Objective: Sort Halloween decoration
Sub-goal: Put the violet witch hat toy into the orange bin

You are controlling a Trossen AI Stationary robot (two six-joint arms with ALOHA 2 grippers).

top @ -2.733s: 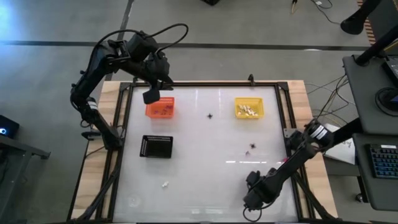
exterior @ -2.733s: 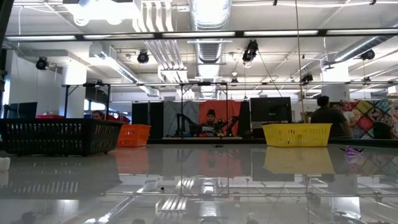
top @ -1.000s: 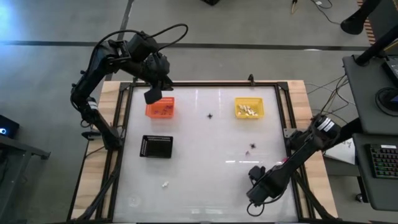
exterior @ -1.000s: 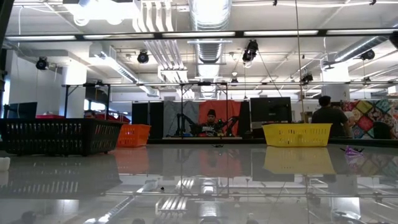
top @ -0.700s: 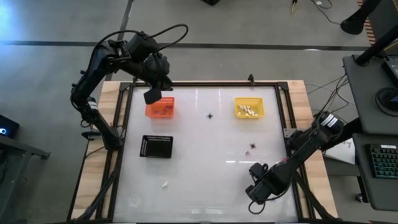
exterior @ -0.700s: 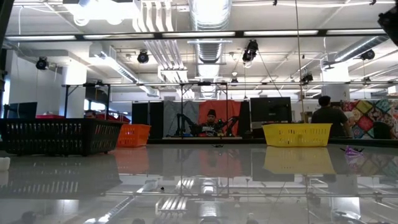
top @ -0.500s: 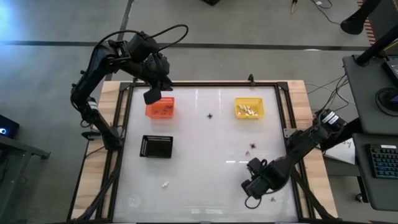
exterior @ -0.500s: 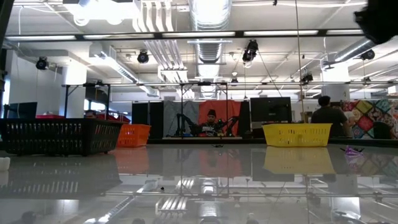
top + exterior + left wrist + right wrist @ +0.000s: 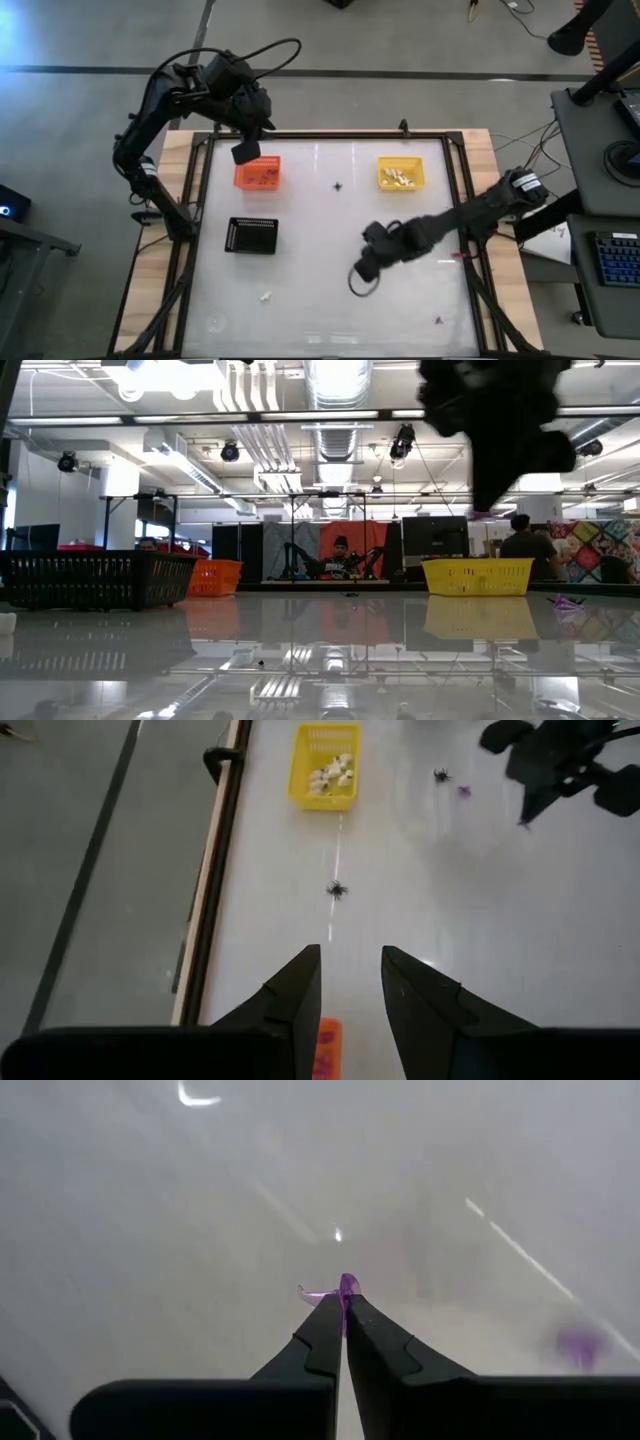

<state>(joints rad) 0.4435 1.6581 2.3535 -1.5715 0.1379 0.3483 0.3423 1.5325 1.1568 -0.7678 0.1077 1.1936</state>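
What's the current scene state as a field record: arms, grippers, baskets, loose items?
right gripper: over mid-table, shut on a purple trinket
left gripper: open, hovering above the orange basket
yellow basket: holds cream trinkets
orange basket: holds purple trinkets
black tray: on table, left side
loose on table: black spider between baskets; cream piece near front left; small dark piece front right

Bright overhead light; glare streaks on glossy table (image 9: 330,290); right wrist view motion-blurred, hazy.
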